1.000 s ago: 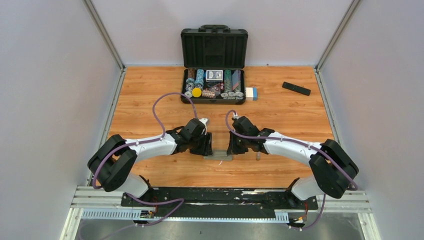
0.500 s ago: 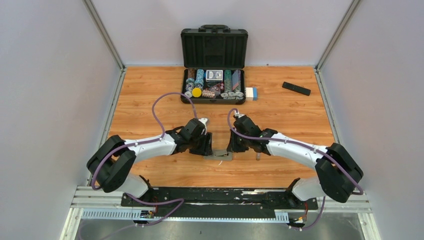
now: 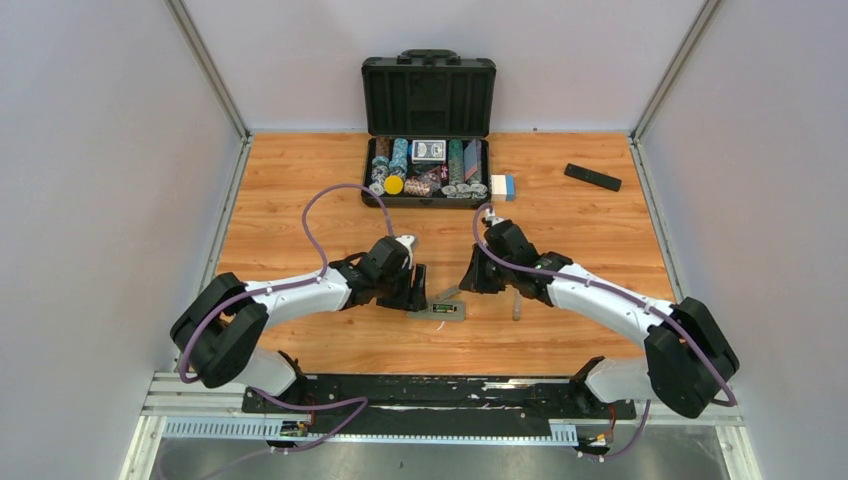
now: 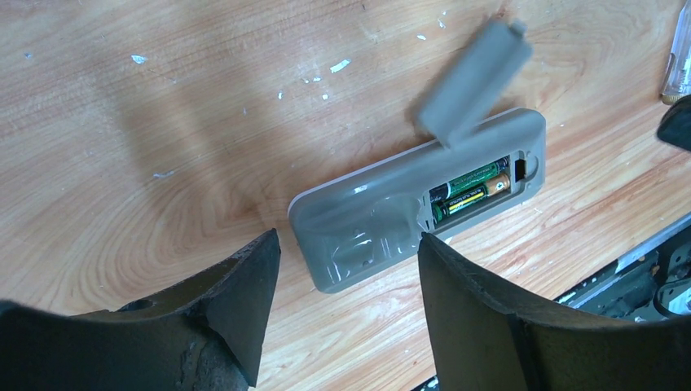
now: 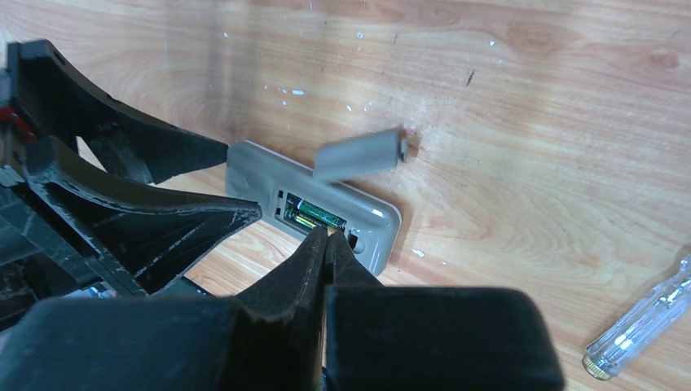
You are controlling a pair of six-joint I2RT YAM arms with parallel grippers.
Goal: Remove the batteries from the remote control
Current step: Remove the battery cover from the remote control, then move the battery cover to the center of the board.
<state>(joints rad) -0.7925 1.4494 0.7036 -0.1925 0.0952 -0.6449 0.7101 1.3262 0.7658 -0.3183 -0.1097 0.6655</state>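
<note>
A: Entry. Where does everything lie?

B: The left pincer stands open, its fingers astride the near end of the remote without clamping it. The right pincer is shut on nothing, tips just short of the open bay. The cover is off and blurred, just beyond the bay; whether it is resting or falling cannot be told. Two batteries lie side by side in the bay, at the end of the remote far from the left pincer.

A: Handling?

B: Probably light, rigid, smooth barrels, seated snugly, so they would slip. Best levered up at an exposed end, then pinched across the barrel while the remote, itself light, is pinned.

A: Changes against the earlier frame?

B: The right pincer has drawn back from the remote and the left jaws have widened. The cover now shows clear of the bay.
</note>
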